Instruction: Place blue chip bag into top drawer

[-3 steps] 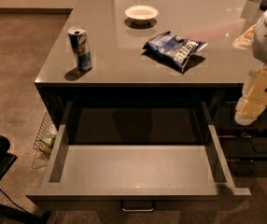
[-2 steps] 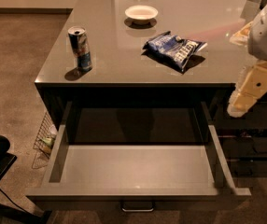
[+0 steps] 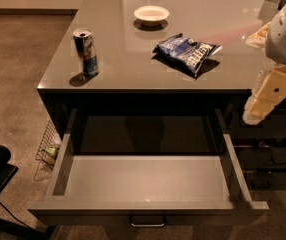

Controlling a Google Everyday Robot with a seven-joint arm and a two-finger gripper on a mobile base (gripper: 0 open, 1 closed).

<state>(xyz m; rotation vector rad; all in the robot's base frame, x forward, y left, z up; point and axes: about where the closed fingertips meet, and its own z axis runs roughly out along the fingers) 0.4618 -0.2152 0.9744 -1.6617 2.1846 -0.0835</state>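
blue chip bag (image 3: 187,52) lies apart from gripper (image 3: 256,114) on the tabletop (image 3: 133,64).

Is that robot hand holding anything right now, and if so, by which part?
Nothing, as far as can be seen. The gripper hangs off the right edge of the tabletop, apart from the blue chip bag, which lies flat on it.

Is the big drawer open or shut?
Open and empty: the top drawer is pulled out, its bare grey floor showing. The blue chip bag lies on the tabletop; the gripper hangs off its front corner.
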